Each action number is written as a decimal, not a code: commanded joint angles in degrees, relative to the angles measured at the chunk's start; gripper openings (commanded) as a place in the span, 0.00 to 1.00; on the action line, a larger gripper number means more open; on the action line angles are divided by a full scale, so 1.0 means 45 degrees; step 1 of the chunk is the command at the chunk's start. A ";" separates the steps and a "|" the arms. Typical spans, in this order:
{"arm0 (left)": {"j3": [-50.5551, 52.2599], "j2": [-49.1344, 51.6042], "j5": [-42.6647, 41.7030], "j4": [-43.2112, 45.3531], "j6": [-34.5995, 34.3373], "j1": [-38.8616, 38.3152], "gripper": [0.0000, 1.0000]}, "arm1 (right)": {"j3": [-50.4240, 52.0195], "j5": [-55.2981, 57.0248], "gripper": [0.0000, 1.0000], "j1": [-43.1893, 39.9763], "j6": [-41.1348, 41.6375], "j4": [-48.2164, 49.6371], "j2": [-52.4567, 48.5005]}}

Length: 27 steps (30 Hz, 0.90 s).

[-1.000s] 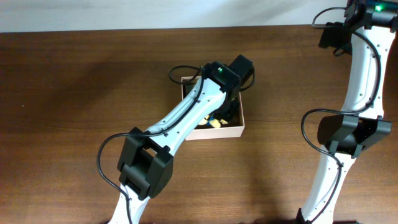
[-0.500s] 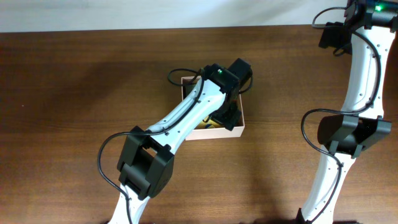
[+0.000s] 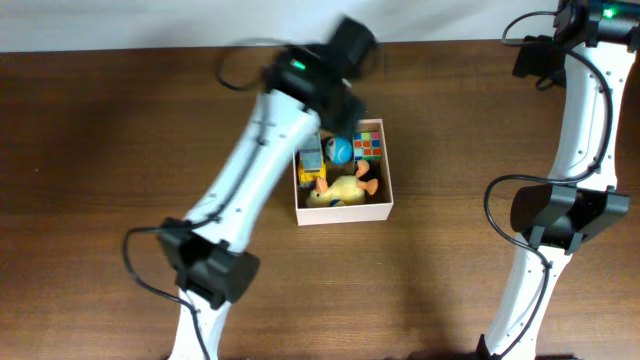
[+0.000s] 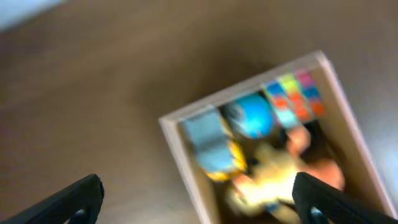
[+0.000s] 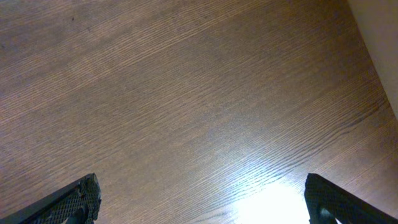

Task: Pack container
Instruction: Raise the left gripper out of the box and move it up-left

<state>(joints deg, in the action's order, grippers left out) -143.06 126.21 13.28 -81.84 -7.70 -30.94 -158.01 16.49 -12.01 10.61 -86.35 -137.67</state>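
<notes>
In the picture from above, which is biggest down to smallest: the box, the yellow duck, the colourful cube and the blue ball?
1. Box, by far the largest; it holds the other three.
2. Duck.
3. Cube.
4. Ball, only a little smaller than the cube, so those two are close.

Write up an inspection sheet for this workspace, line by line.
Surface: dark wood table, glare patch in the right wrist view.
Job's things: container, white walls, holding a yellow duck, blue ball, colour cube and toy truck.
Clutter: nothing seen.
Grippers: left gripper open, empty, above the container; right gripper open, empty, over bare wood.
Cables: left-arm cable and right-arm cable loop loosely off the arms.
Surroundings: pale wall beyond the far edge.
</notes>
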 commanded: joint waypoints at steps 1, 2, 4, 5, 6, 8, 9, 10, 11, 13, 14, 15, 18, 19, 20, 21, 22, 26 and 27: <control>-0.0617 -0.0053 0.0636 -0.0063 0.0248 0.1462 0.99 | 0.0010 0.0058 0.99 0.0005 0.0180 0.0005 0.0053; -0.0617 -0.0053 0.0641 -0.0068 0.0243 0.1928 0.99 | 0.0010 0.0058 0.99 0.0005 0.0180 0.0005 0.0053; -0.0583 -0.0053 0.0631 -0.0131 0.0214 0.2803 0.99 | 0.0010 0.0058 0.99 0.0005 0.0180 0.0005 0.0053; -0.0515 -0.0053 0.0631 -0.0126 0.0189 0.3254 0.99 | 0.0010 0.0058 0.99 0.0005 0.0180 0.0005 0.0053; -0.0510 -0.0053 0.0631 -0.0146 0.0092 0.3687 0.99 | 0.0010 0.0058 0.99 0.0005 0.0180 0.0005 0.0053; -0.0505 -0.0053 0.0631 -0.0160 -0.0466 0.4444 0.99 | 0.0010 0.0058 0.99 0.0005 0.0180 0.0005 0.0053; -0.0505 -0.0053 0.0627 -0.0160 -0.0816 0.4765 0.99 | 0.0010 0.0058 0.99 0.0005 0.0180 0.0005 0.0053; -0.0505 -0.0053 0.0631 -0.0165 -0.1239 0.5115 0.99 | 0.0010 0.0058 0.99 0.0005 0.0180 0.0005 0.0053; -0.0505 -0.0053 0.0631 -0.0165 -0.1603 0.5387 0.99 | 0.0010 0.0058 0.99 0.0005 0.0180 0.0005 0.0053; -0.0505 -0.0053 0.0631 -0.0204 -0.2297 0.5921 0.99 | 0.0010 0.0058 0.99 0.0005 0.0180 0.0005 0.0053; -0.0505 -0.0053 0.0627 -0.0228 -0.2725 0.6178 0.99 | 0.0010 0.0058 0.99 0.0005 0.0180 0.0005 0.0053; -0.0505 -0.0053 0.0622 -0.0291 -0.3128 0.6373 0.99 | 0.0010 0.0058 0.99 0.0005 0.0180 0.0005 0.0053; -0.0505 -0.0053 0.0364 -0.0427 -0.3949 0.6863 0.99 | 0.0010 0.0058 0.98 0.0005 0.0180 0.0005 0.0053; -0.0505 -0.0053 0.0296 -0.0495 -0.3949 0.6980 0.99 | 0.0010 0.0058 0.99 0.0005 0.0180 0.0005 0.0053; -0.0505 -0.0053 0.0296 -0.0539 -0.3949 0.7057 0.99 | 0.0010 0.0058 0.99 0.0005 0.0180 0.0005 0.0053; -0.0505 -0.0053 0.0296 -0.0549 -0.3949 0.7135 0.99 | 0.0010 0.0058 0.99 0.0005 0.0180 0.0005 0.0053; -0.0505 -0.0053 0.0301 -0.0544 -0.3944 0.7179 0.99 | 0.0010 0.0063 0.99 0.0005 0.0180 0.0005 0.0053; -0.0505 -0.0053 0.0296 -0.0544 -0.3944 0.7223 0.99 | 0.0010 0.0058 0.99 0.0005 0.0180 0.0005 0.0053; -0.0505 -0.0053 0.0296 -0.0549 -0.3944 0.7218 0.99 | 0.0010 0.0058 0.99 0.0005 0.0180 0.0005 0.0053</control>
<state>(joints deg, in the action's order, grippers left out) -145.18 126.21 15.16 -84.23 -23.92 1.48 -158.01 16.49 -12.01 10.57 -86.32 -137.67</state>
